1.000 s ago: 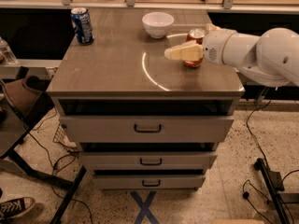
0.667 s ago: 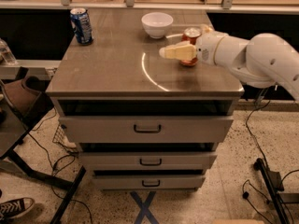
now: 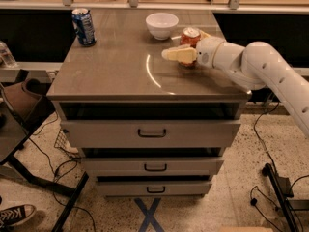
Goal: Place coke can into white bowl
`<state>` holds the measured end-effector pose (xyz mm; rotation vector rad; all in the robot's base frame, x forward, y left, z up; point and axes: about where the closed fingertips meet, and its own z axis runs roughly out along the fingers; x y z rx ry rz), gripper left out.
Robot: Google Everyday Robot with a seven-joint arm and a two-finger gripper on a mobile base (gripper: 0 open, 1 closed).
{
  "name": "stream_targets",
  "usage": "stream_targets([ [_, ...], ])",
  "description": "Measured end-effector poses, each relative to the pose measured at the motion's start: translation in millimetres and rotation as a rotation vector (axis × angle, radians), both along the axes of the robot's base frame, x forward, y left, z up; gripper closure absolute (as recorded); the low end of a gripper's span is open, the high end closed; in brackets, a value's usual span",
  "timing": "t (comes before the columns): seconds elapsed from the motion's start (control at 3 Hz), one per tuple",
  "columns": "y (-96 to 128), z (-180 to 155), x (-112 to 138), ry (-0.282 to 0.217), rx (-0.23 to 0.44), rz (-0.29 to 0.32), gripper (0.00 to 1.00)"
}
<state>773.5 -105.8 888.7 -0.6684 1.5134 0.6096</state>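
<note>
The coke can [image 3: 190, 36], red-orange with a silver top, stands upright at the back right of the grey cabinet top [image 3: 116, 71]. My gripper [image 3: 186, 45] comes in from the right and is open around the can, with one cream finger [image 3: 175, 55] in front of it and the other behind it. The can's lower part is hidden by the front finger. The white bowl [image 3: 161, 24] stands empty just to the left of and behind the can, a short gap away.
A blue can [image 3: 83, 27] stands upright at the back left corner of the top. The cabinet has drawers [image 3: 152, 133] below. A dark chair [image 3: 19, 110] stands to the left, and cables [image 3: 270, 144] lie on the floor to the right.
My gripper has moved left toward the white bowl, and the coke can has moved with it.
</note>
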Motion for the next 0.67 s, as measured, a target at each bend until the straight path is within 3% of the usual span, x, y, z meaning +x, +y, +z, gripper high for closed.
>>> stream_targets([
  [0.33, 3.3, 0.0, 0.1, 0.0, 0.001, 0.005, 0.16],
  [0.67, 6.6, -0.1, 0.2, 0.0, 0.001, 0.009, 0.4],
])
